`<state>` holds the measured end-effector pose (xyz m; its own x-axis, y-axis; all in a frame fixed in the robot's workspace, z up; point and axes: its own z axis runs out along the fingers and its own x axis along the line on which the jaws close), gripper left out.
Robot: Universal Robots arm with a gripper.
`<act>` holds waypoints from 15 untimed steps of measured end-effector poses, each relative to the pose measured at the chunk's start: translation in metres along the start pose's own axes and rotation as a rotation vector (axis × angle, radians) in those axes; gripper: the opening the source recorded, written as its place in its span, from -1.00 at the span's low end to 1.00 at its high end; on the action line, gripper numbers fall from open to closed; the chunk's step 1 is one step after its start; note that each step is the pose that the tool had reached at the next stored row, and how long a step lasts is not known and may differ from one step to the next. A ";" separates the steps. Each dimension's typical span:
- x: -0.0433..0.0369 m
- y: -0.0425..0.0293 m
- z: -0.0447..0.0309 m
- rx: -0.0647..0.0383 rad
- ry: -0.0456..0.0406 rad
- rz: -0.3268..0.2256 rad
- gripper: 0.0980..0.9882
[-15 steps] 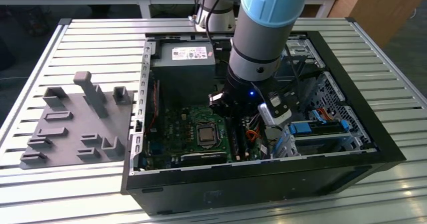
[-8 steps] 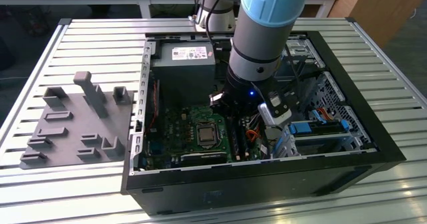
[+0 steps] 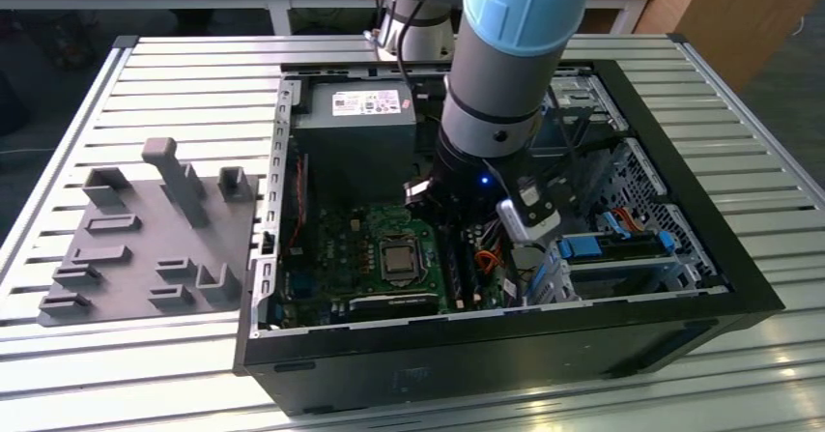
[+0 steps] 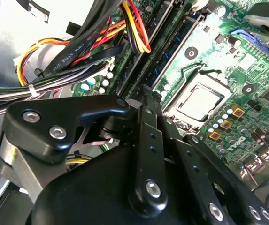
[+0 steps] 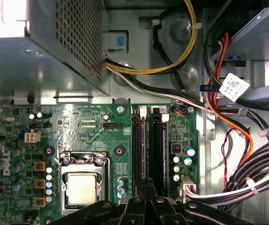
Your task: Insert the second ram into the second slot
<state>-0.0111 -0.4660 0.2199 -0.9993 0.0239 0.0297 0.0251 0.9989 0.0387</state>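
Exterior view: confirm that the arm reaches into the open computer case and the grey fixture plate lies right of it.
Wrong on one count: the grey fixture plate lies to the exterior view's left of the computer case, not its right. The arm does reach into the open case.

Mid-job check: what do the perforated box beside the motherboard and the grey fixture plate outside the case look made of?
The perforated grey power-supply box looks like bare sheet metal: dull silver, punched vent holes, a bright glare. The grey fixture plate with upright pegs looks like matte moulded or printed plastic: uniform flat grey, no shine; I can't tell which.
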 end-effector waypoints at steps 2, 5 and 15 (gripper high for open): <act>-0.0001 0.0001 0.0023 0.000 -0.0001 0.000 -0.98; -0.0002 0.0000 0.0057 0.003 -0.0001 0.000 -0.98; 0.0001 0.0005 -0.0039 0.002 -0.0005 0.000 -0.98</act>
<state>-0.0111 -0.4656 0.2238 -0.9993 0.0240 0.0293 0.0251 0.9990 0.0364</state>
